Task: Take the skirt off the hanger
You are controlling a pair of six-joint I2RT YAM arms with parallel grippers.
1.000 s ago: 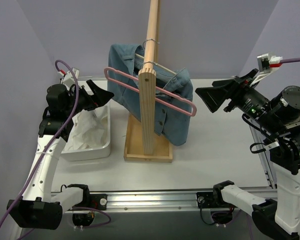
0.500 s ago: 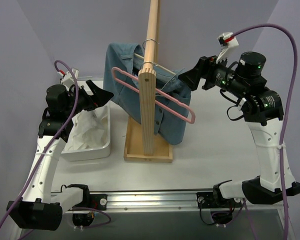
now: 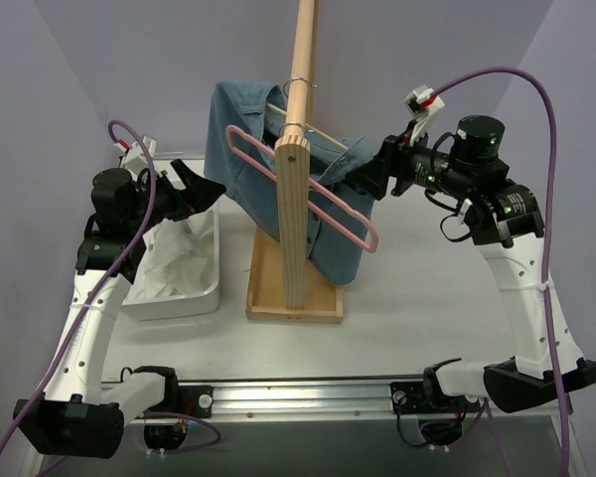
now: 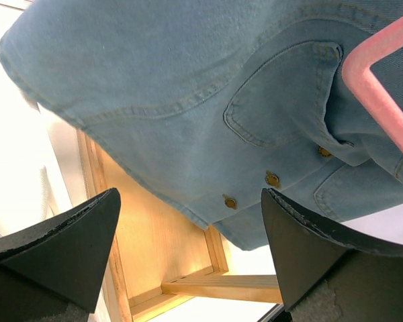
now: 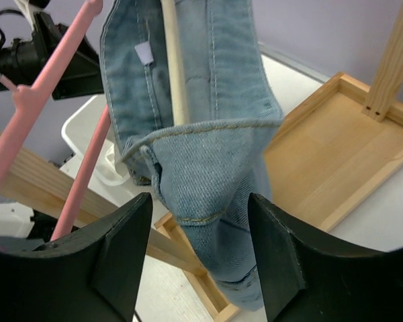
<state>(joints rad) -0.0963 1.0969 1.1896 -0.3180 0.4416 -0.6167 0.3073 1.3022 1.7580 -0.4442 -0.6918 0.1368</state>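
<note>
Wooden post (image 3: pixel 293 229) crosses pink hanger (image 4: pixel 356 70) midway (left claw (image 4: pixel 188 201) wide, right claw (image 5: pixel 200 201) parted).

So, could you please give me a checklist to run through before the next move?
1. Skirt off the hanger: ok, it lies in the tub.
2. Hanger bare: ok.
3. Left gripper open and empty: ok.
4. Right gripper clear of the denim garment: not ok, its open jaws straddle a fold.
5. Hanger hook seated on the rack: ok.
</note>
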